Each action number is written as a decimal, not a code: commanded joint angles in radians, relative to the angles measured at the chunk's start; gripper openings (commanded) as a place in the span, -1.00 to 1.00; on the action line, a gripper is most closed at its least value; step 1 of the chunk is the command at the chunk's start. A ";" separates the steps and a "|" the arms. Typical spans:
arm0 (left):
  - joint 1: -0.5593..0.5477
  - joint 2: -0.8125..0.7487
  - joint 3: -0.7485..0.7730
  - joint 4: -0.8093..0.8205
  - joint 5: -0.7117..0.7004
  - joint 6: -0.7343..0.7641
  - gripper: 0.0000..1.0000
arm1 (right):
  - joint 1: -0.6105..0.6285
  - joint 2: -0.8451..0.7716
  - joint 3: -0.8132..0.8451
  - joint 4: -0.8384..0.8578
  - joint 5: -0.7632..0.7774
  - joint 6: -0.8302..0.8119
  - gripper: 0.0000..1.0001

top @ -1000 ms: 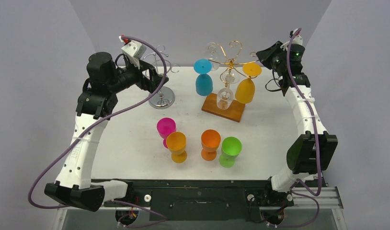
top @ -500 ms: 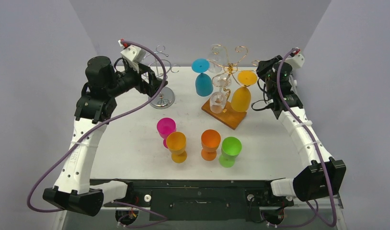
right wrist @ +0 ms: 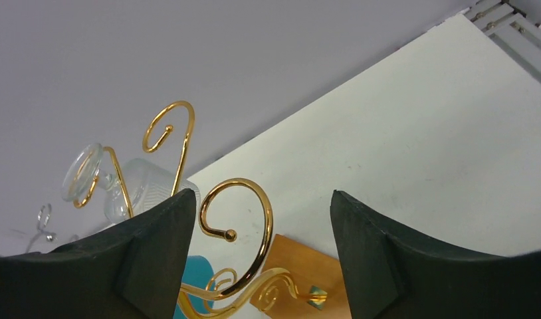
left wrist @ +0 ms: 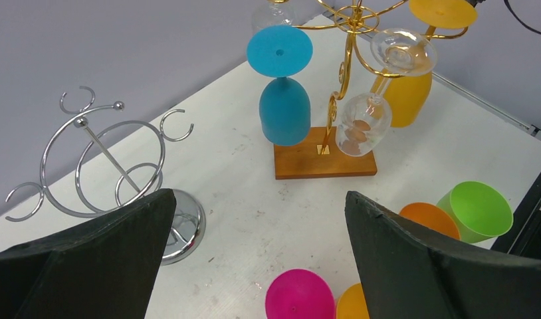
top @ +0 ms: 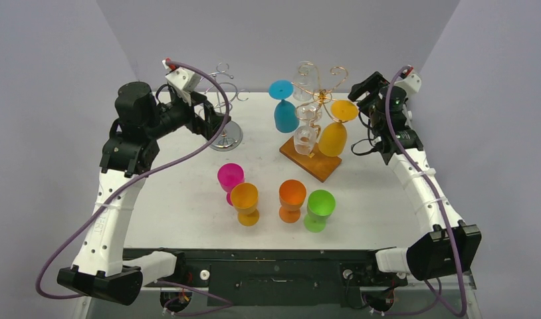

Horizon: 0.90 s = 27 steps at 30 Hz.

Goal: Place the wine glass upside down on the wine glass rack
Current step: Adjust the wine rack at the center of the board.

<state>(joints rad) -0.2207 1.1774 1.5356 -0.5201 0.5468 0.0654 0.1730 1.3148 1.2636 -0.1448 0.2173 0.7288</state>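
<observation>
Right tool beside yellow glass (inverted)

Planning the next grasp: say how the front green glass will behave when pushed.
The green glass looks like opaque plastic, so probably light and not brittle. Its wide bowl on a narrow stem suggests pushing high would tip it. The orange glass stands close beside it and would likely get knocked.
</observation>
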 commanded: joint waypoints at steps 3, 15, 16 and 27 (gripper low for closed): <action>0.007 -0.005 0.022 -0.037 -0.002 0.004 0.94 | -0.063 -0.003 0.173 -0.129 -0.265 -0.201 0.54; 0.007 -0.014 0.063 -0.077 0.009 0.009 0.92 | -0.081 0.199 0.595 -0.375 -0.843 -0.595 0.43; 0.007 -0.015 0.065 -0.077 0.010 0.007 0.92 | -0.079 0.233 0.638 -0.421 -0.912 -0.640 0.38; 0.006 -0.011 0.085 -0.082 -0.004 0.003 0.92 | -0.076 0.498 0.960 -0.828 -1.159 -1.025 0.31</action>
<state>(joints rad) -0.2203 1.1774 1.5635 -0.6056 0.5476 0.0647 0.0948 1.7882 2.1162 -0.8101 -0.8253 -0.1135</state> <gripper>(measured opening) 0.963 0.655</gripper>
